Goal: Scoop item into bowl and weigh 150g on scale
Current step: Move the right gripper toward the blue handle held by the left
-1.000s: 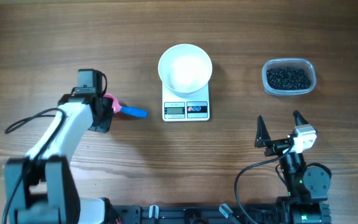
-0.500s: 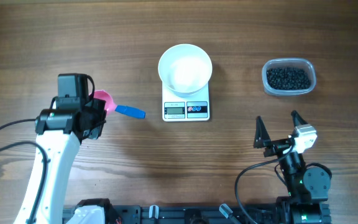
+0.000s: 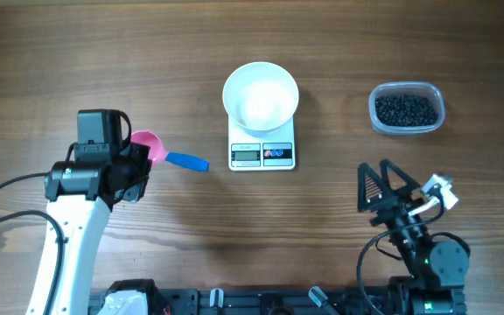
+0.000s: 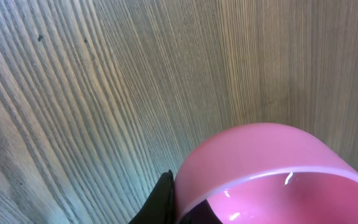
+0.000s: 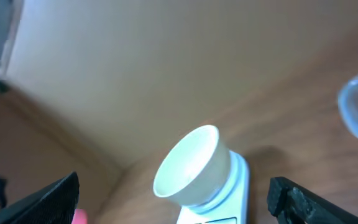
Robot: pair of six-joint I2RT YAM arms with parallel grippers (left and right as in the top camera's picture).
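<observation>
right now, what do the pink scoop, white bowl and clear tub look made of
The pink scoop: likely glossy plastic, light glints on its rim.
The white bowl: smooth, plain, ceramic or plastic, cannot tell which.
The clear tub: transparent plastic, its rim is see-through around the black beads.

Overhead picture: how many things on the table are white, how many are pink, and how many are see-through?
White: 2 (bowl, scale)
Pink with a blue handle: 1 (scoop)
See-through: 1 (tub of black beads)
Total: 4
</observation>
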